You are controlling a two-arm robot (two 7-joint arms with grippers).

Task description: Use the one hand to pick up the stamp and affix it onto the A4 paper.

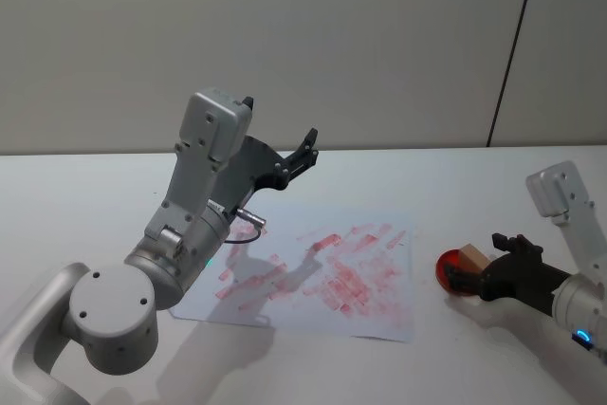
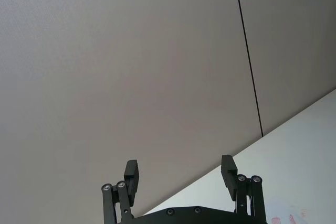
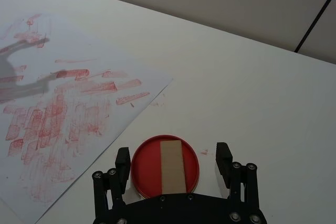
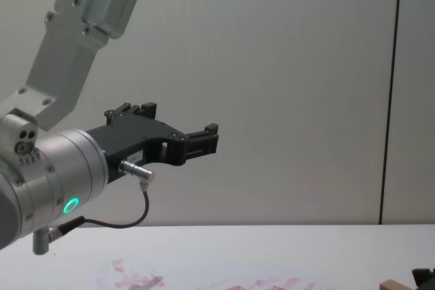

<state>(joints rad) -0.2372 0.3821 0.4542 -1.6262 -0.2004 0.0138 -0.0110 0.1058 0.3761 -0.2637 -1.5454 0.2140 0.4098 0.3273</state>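
Near the table's right edge our right gripper [image 3: 173,157] hovers with jaws spread either side of the stamp [image 3: 173,167], which sits on a red ink pad [image 3: 143,167]. It looks light, rigid; we'd pinch its long sides. Beyond lies the A4 paper [image 1: 379,320]; left gripper [image 1: 302,156] parked aloft, jaws apart.

even, bright light; soft arm shadow on paper [image 1: 379,263]; perhaps slightly grainy

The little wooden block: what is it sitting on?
The stamp rests on a round red ink pad, between the right gripper's open fingers. Its underside is hidden.
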